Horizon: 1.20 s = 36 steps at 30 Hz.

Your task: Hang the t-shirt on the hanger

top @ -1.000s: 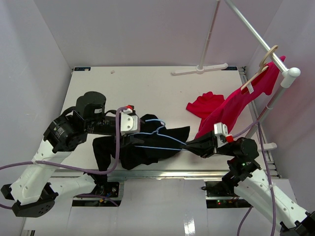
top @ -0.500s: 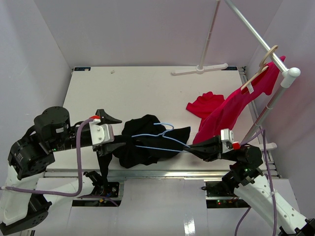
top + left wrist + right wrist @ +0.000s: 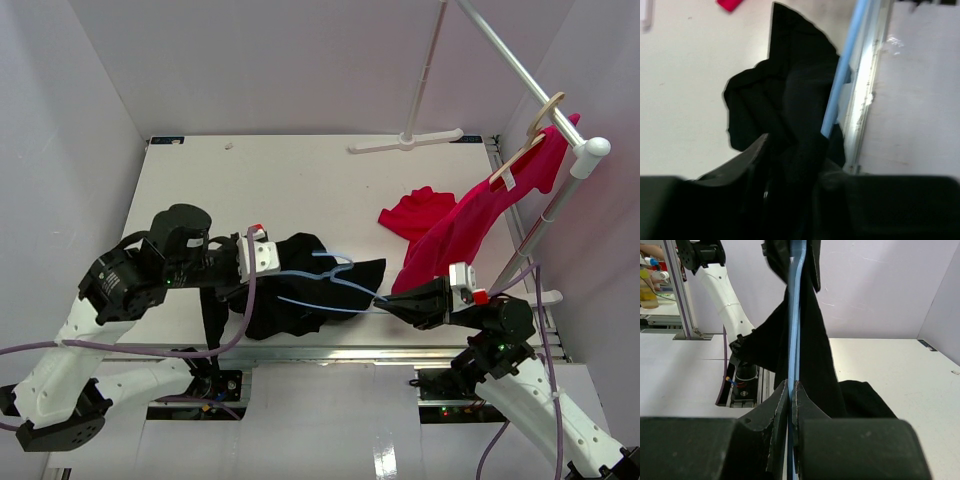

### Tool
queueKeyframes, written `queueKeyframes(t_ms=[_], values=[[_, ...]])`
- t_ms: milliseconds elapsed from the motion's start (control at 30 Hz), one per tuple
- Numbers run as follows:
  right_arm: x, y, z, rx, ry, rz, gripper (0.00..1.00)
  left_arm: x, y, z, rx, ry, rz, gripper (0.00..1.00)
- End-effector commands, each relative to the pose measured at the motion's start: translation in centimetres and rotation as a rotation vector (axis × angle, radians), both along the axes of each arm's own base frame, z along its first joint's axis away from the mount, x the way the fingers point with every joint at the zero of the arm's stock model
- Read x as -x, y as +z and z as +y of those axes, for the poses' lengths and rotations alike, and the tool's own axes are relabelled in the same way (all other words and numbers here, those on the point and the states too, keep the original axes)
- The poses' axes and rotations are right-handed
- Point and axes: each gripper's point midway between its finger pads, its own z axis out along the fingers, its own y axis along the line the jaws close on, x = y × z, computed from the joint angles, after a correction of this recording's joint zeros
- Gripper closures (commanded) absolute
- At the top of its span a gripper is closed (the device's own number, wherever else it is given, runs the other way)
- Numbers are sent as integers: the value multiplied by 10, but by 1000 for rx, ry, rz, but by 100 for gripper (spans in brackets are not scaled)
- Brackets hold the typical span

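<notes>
One crumpled black cloth t-shirt (image 3: 300,290) near-centre on the bench (image 3: 300,180), one thin light-blue wire hanger (image 3: 793,315) lying in it, right end effector (image 3: 791,390) pinching the hanger, left end effector (image 3: 792,155) amid cloth, grip impossible to tell

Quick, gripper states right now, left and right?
Left gripper: cannot tell; the t-shirt lies between its jaws, grip unclear.
Right gripper: closed on the hanger.

the far and left stretch of the white table (image 3: 250,180) lies open for a gripper to pass. near the front edge, the bunched black cloth t-shirt (image 3: 300,295) with the thin light-blue wire hanger (image 3: 325,304) lying across it fills the middle. on the right, a crumpled red cloth (image 3: 415,212), the hanging red shirt (image 3: 465,225) and the slanted white rack pole (image 3: 547,215) stand in the way.
</notes>
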Motion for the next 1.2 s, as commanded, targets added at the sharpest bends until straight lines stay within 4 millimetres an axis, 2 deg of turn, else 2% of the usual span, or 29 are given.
queueKeyframes(t_ms=[0, 133, 233, 300, 400, 467, 700, 1100, 1167], values=[[6, 24, -6, -71, -14, -82, 92, 10, 17, -15, 60, -109, -10, 100], [3, 18, -2, -47, 1, -63, 92, 29, 52, -38, 201, -249, -1, 98], [1, 15, 2, -29, 11, -49, 92, 30, 64, -48, 230, -280, 20, 90], [0, 16, 2, -30, 10, -50, 92, 29, 66, -52, 234, -287, 36, 88], [2, 22, 1, -36, 12, -61, 92, 32, 67, -58, 251, -324, 48, 78], [1, 24, 2, -35, 12, -61, 92, 33, 67, -60, 258, -334, 54, 75], [-2, 34, 6, -33, 25, -58, 92, 34, 55, -63, 246, -339, 104, 72], [-16, 39, 18, -51, 43, -23, 92, 28, 9, -74, 188, -363, 193, 69], [-18, 40, 20, -56, 52, -16, 92, 27, 5, -77, 188, -364, 199, 72]])
